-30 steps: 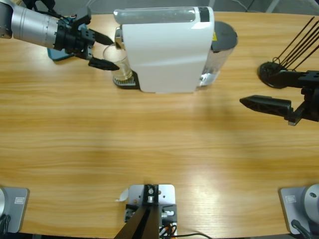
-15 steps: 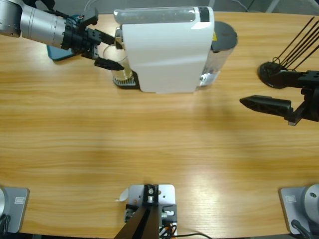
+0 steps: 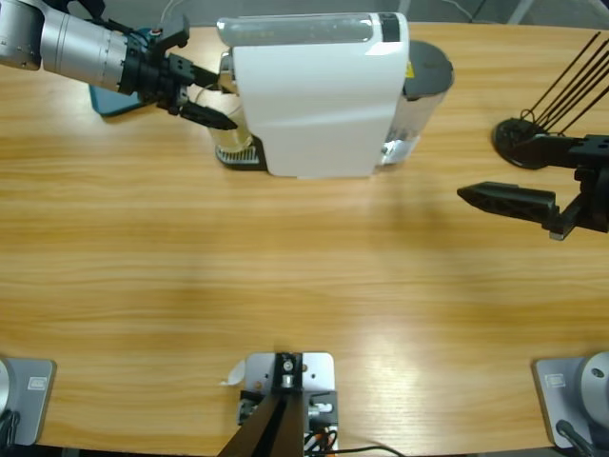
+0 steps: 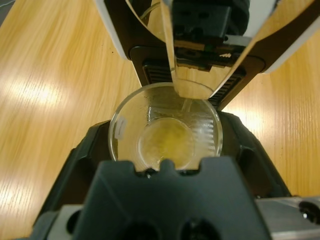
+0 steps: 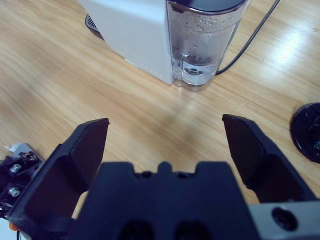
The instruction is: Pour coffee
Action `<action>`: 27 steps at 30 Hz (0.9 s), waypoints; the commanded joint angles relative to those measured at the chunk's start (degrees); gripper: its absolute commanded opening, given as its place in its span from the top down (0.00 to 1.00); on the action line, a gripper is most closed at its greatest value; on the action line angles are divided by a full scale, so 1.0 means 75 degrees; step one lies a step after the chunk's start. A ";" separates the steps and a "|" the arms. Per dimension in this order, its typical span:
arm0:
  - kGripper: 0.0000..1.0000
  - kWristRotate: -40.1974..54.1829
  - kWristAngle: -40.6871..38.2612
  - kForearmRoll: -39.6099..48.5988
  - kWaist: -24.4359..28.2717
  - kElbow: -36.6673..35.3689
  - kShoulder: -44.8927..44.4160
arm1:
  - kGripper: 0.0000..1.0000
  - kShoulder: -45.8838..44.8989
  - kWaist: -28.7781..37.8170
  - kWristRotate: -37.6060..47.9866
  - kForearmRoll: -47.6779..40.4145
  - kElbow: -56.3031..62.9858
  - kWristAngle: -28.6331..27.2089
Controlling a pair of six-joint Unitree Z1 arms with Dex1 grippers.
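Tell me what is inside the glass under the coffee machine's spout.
The glass holds a shallow layer of pale amber coffee at its bottom. The left gripper covers its near side, so that part of it is hidden.

Clear glass cup (image 4: 166, 134), glossy wooden table (image 3: 304, 286)

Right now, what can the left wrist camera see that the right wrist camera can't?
Only the left wrist view shows the clear glass under the spout, with a shallow layer of pale amber coffee inside and the left gripper closed around it. Only the right wrist view shows the water tank, a black cable and the right gripper, open and empty. Both show the white coffee machine and the wooden table.
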 commanded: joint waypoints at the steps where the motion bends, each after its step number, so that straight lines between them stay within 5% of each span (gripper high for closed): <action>1: 0.94 0.0010 0.0138 0.0491 0.0379 0.0309 -0.0295 | 0.00 0.0215 0.0069 0.0031 -0.0125 0.0284 -0.0135; 11: 1.00 -0.1176 0.1981 0.0416 0.1738 0.0037 -0.1922 | 0.00 0.0240 0.0069 0.0031 -0.0114 0.0296 -0.0146; 27: 1.00 -0.3487 0.2374 -0.1502 0.3172 -0.0591 0.0293 | 0.00 0.0393 0.0069 0.0031 -0.0102 0.0307 -0.0156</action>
